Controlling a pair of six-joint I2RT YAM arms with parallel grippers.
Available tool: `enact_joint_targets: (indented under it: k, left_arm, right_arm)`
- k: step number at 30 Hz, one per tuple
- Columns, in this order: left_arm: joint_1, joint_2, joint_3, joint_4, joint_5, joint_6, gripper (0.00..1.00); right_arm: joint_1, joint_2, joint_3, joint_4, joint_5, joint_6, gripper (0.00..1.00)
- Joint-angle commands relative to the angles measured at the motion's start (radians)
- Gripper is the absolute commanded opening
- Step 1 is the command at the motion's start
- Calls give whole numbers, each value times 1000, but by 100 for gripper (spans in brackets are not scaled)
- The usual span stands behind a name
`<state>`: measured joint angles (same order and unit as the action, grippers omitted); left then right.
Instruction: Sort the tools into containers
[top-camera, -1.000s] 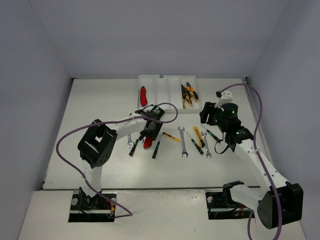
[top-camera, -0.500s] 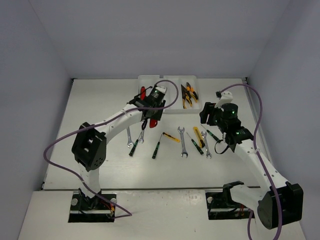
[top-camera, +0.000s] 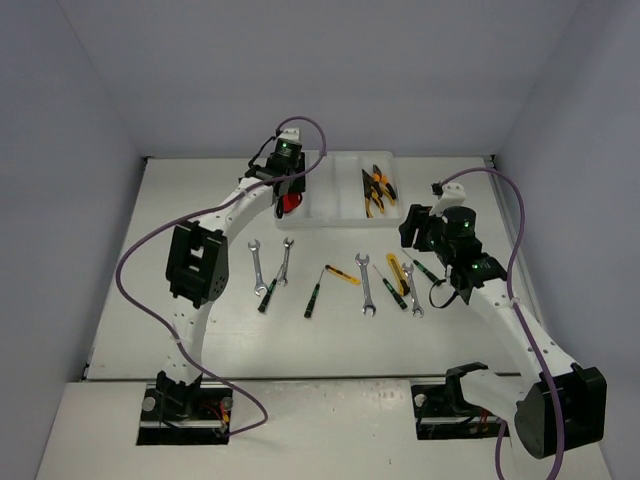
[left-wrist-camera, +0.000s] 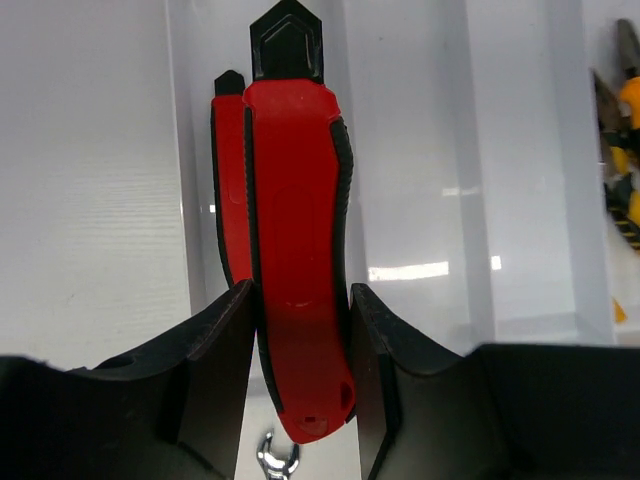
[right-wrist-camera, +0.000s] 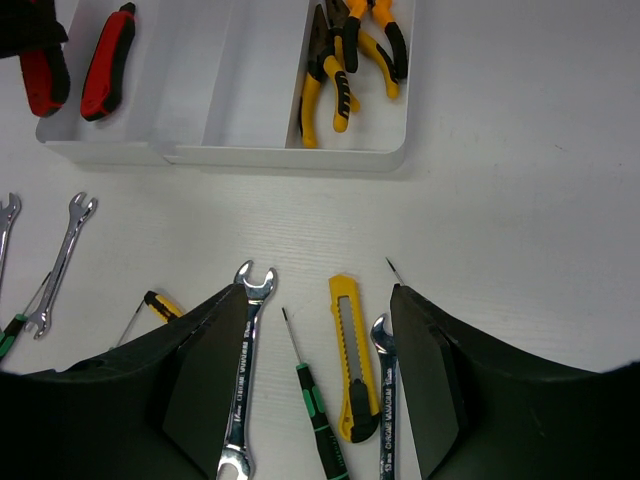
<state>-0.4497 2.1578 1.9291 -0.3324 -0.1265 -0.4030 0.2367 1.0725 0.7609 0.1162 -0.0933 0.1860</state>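
Evidently for grouping, the red cutter (left-wrist-camera: 297, 250) is clamped in the left gripper (left-wrist-camera: 300, 300) above its twin (left-wrist-camera: 228, 200) in the tray (left-wrist-camera: 420, 150).

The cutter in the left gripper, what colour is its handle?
The cutter is red with black edging; clearest in the left wrist view.

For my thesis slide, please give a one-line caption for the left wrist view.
Left hand grips a red cutter over the tray, where a second red cutter lies.

Bright, even light; soft shadows
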Motion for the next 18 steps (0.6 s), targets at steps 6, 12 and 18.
enact_joint_targets:
  k: [6, 12, 18]
  left_arm:
    - [56, 85, 132, 112, 82, -12, 15]
    - [57, 120, 162, 124, 103, -17, 21]
    - [57, 129, 163, 115, 113, -33, 37]
  right_arm:
    - [6, 28, 12, 75, -3, 7, 57]
    - [6, 33, 14, 76, -2, 6, 57]
    - [6, 35, 12, 74, 0, 7, 57]
